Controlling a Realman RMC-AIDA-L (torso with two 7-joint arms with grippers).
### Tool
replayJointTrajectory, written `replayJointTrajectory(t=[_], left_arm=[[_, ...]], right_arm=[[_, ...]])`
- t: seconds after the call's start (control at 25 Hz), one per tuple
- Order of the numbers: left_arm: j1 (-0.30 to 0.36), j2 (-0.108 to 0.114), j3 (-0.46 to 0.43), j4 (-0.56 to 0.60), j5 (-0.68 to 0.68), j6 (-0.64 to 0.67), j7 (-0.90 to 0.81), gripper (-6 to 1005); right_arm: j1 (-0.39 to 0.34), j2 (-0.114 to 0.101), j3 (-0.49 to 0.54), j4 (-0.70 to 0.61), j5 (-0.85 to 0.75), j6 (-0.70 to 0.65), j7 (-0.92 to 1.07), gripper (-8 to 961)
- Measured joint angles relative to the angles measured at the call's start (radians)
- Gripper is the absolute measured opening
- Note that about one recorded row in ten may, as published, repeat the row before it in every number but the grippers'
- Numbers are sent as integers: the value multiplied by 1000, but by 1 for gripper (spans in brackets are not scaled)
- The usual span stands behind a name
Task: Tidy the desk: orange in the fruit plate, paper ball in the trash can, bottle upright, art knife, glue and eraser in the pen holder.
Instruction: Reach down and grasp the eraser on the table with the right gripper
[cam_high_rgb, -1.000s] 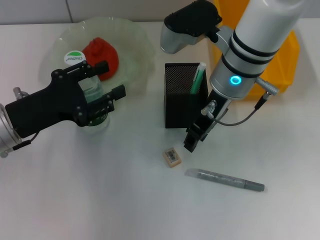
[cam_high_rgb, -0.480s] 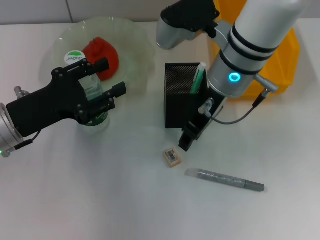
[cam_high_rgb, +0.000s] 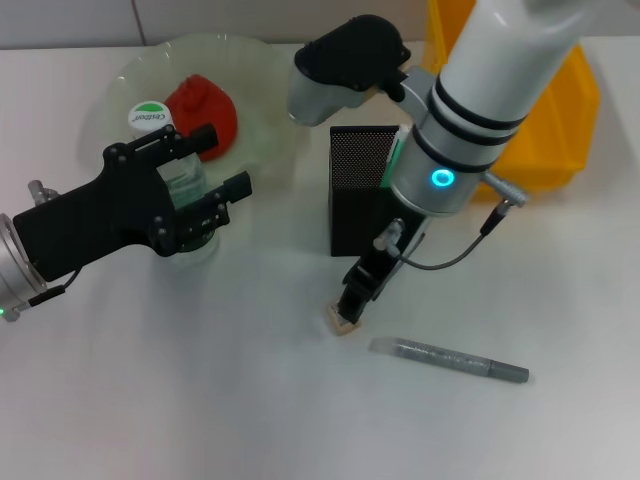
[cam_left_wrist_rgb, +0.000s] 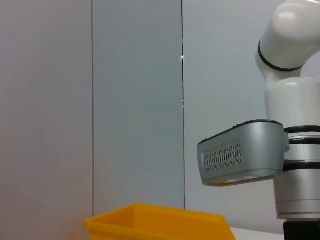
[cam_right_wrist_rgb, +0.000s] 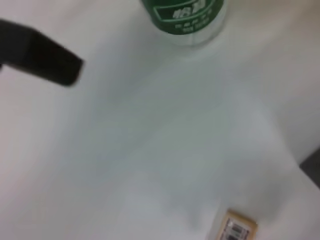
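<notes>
Tan eraser next: we reach for it.
Our right gripper hovers just above; its fingers' spread we cannot tell; next, descend and pinch.

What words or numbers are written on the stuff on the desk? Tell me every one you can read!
Bottle cap: green and white with a short word on it, "C'estbon".
Bottle label: white characters on green, "怡宝", with smaller print too blurred to read.
Eraser: a barcode-like sticker, no readable digits.
Pen holder, art knife, fruit plate: no text visible.
So only the bottle's brand name can be read here.
</notes>
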Motion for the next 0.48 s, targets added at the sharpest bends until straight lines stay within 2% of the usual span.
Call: replayJointTrajectory(t=[0.48], left_arm=[[13,2,1,0,3,8,2,647]], right_arm=[[20,0,-46,64,56,50,7,402]])
